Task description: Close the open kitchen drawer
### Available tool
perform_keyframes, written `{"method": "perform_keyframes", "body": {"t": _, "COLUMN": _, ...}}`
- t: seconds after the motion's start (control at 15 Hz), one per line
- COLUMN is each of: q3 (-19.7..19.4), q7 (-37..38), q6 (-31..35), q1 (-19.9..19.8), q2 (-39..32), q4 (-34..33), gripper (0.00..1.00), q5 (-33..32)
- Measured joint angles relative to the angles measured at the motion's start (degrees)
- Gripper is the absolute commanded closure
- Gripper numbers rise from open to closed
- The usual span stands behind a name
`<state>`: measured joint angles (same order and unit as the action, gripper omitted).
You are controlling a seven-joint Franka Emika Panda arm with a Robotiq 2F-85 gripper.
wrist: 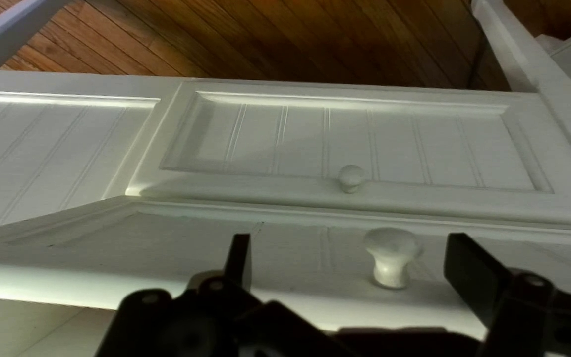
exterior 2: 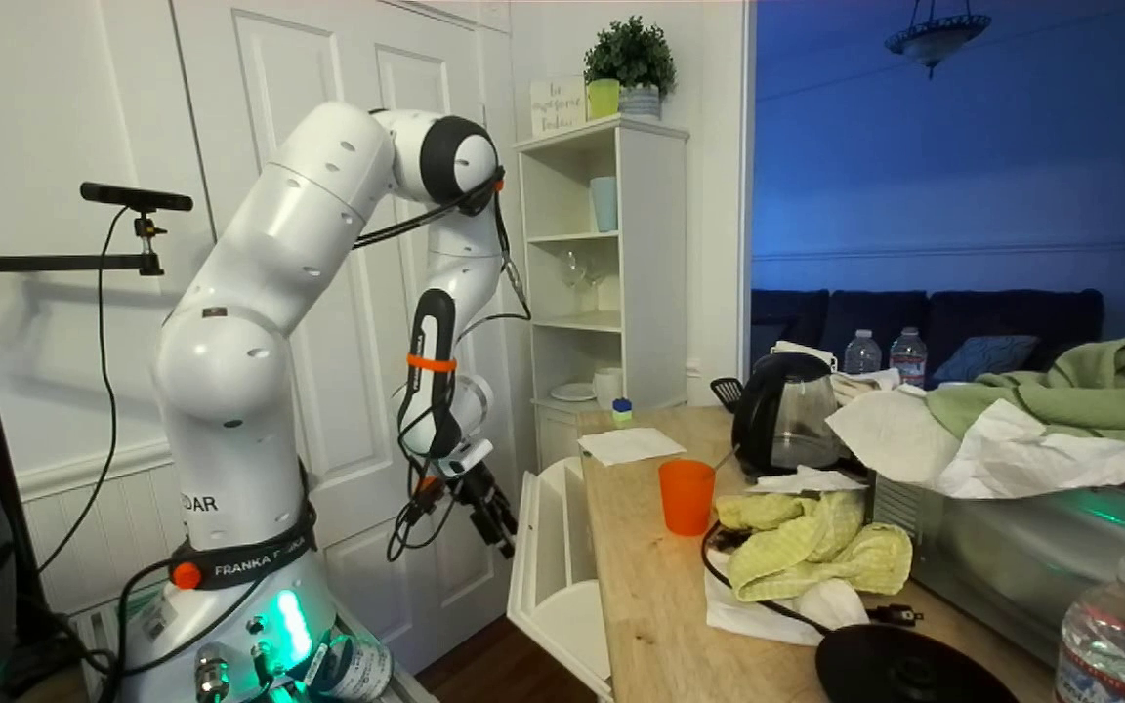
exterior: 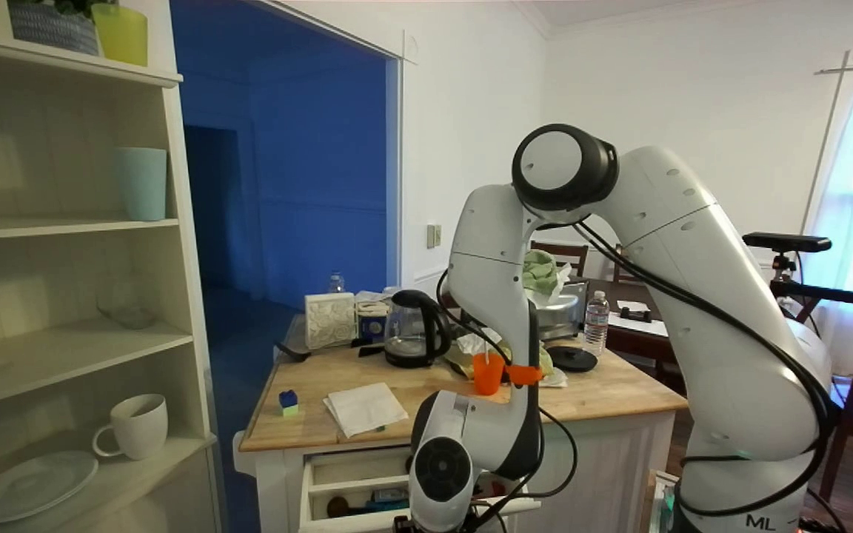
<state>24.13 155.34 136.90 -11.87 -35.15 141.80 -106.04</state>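
Note:
The white kitchen drawer (exterior: 352, 523) stands pulled out from the wood-topped island, with dividers and dark utensils (exterior: 375, 505) inside. It also shows open in an exterior view (exterior 2: 527, 557). In the wrist view its flat white front (wrist: 290, 263) has a white round knob (wrist: 392, 258). My gripper (wrist: 349, 250) is open, with the two black fingers on either side of the knob, the right finger nearer to it. I see no contact with the knob; depth is hard to tell. The gripper (exterior 2: 496, 522) is just outside the drawer front; in an exterior view it is cut off at the bottom edge.
Below the drawer is a shut cabinet door with its own knob (wrist: 351, 177). The island top (exterior: 293, 377) holds an orange cup (exterior: 487, 374), a kettle (exterior: 406, 333) and papers (exterior: 365, 409). A white shelf unit (exterior: 193, 311) with cups and plates stands beyond the island's end.

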Motion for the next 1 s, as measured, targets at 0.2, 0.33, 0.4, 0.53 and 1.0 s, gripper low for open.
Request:
{"method": "perform_keyframes", "body": {"t": 0.2, "q3": 2.17, "q7": 0.0, "q6": -1.22, "q1": -2.56, "q2": -0.36, "q4": -0.01, "gripper": 0.0, "q5": 0.0}}
{"method": "perform_keyframes", "body": {"t": 0.33, "q3": 3.98, "q7": 0.0, "q6": -2.5, "q1": -4.79, "q2": -0.43, "q4": -0.09, "gripper": 0.0, "q5": -0.06}}
{"method": "perform_keyframes", "body": {"t": 0.4, "q3": 4.95, "q7": -0.03, "q6": -3.21, "q1": -6.01, "q2": -0.43, "q4": -0.21, "gripper": 0.0, "q5": -0.3}}
{"method": "perform_keyframes", "body": {"t": 0.53, "q3": 6.53, "q7": -0.04, "q6": -4.65, "q1": -8.37, "q2": -0.42, "q4": -0.5, "gripper": 0.0, "q5": -1.34}}
{"method": "perform_keyframes", "body": {"t": 1.0, "q3": 11.49, "q7": -0.04, "q6": -9.98, "q1": -16.16, "q2": -0.49, "q4": -1.29, "gripper": 0.0, "q5": -5.88}}
